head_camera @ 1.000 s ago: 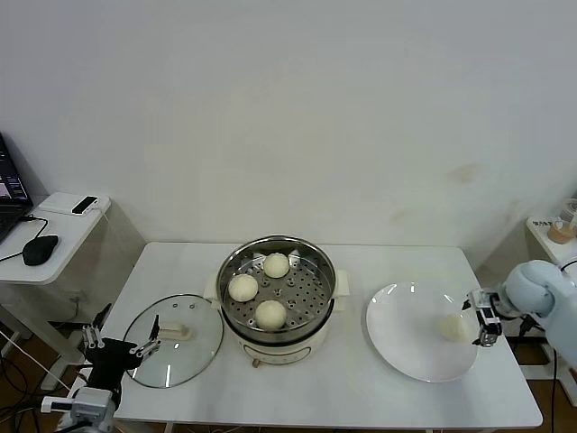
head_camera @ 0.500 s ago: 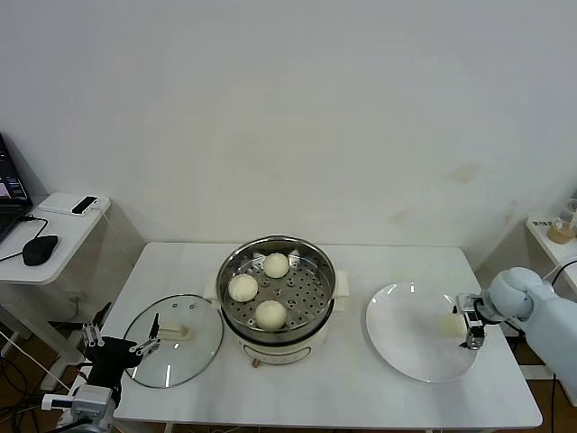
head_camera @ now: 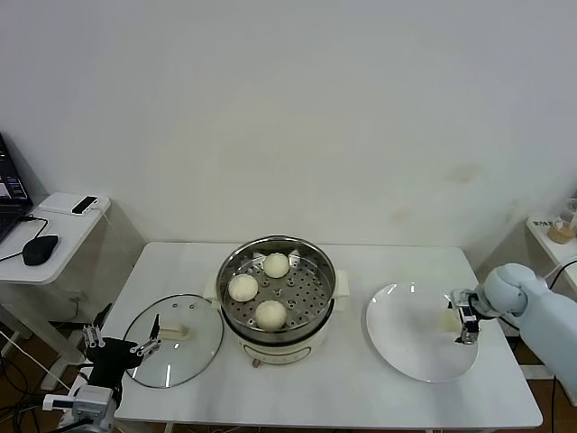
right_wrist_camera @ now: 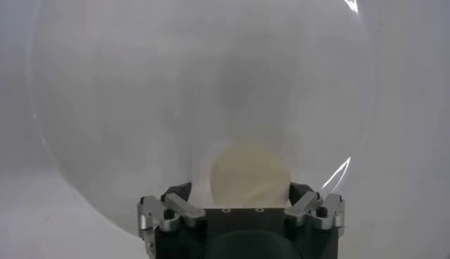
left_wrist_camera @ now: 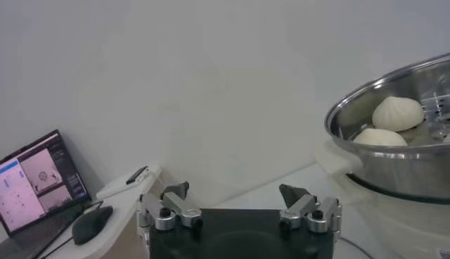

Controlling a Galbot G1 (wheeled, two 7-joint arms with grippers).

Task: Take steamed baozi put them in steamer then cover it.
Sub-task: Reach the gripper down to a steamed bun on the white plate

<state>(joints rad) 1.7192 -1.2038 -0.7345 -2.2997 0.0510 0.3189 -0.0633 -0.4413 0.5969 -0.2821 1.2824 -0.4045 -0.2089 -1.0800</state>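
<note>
With its fingers spread wide around the last baozi [right_wrist_camera: 247,169] on the plate [head_camera: 401,347], the right end effector [head_camera: 461,322] grips nothing, three baozi [head_camera: 258,289] sit in the steamer [head_camera: 276,298], and the left end effector [head_camera: 120,343] waits open beside the cover [head_camera: 174,340] on the counter [head_camera: 361,397].

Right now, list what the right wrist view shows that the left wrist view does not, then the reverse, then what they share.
Only the right wrist view: the right gripper, open, straddling the last baozi on the white plate.

Only the left wrist view: the left gripper, open and empty, the steamer holding baozi, a laptop, a mouse.

Shared: an open gripper of the same kind and a cream-white baozi, though different ones.
</note>
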